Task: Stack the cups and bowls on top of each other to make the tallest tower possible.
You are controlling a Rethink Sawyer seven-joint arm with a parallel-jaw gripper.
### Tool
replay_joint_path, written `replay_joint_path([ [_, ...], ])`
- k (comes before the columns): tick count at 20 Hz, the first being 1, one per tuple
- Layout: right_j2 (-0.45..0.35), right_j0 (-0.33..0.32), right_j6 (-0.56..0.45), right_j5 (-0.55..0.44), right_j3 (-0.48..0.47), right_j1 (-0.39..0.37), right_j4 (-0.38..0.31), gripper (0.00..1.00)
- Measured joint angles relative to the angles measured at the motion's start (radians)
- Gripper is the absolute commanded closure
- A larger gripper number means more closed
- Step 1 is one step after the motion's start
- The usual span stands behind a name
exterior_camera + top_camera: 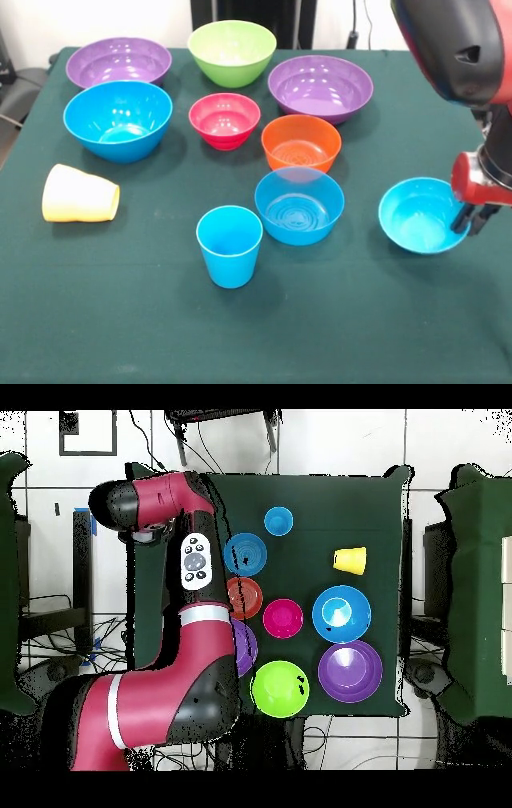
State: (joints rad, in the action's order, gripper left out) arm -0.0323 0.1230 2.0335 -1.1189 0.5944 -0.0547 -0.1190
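Bowls and cups stand unstacked on the green table [96,320]. Gripper [472,218], at right, clasps the rim of a small blue bowl [420,216]; yellow cup [80,194] lies toppled at left.

We are in a robotics lab: a red and black robot arm [190,674] on a pedestal works at a table [336,336] draped in dark green cloth, with loose cables [95,649] trailing across a pale tiled floor [60,534].
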Motion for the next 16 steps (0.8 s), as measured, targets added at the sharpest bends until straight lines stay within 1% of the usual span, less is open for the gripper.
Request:
replay_joint_path([
  [4, 0.008, 0.026, 0.0, -0.099, -0.145, 0.055, -0.004, 1.0],
  [5, 0.008, 0.03, 0.0, -0.116, -0.165, 0.062, -0.004, 1.0],
  [6, 0.01, 0.042, 0.0, -0.164, -0.22, 0.08, -0.005, 1.0],
  [10, 0.013, 0.069, 0.0, -0.265, -0.322, 0.105, -0.005, 1.0],
  [16, 0.026, 0.095, 0.0, -0.399, -0.444, 0.123, -0.01, 1.0],
])
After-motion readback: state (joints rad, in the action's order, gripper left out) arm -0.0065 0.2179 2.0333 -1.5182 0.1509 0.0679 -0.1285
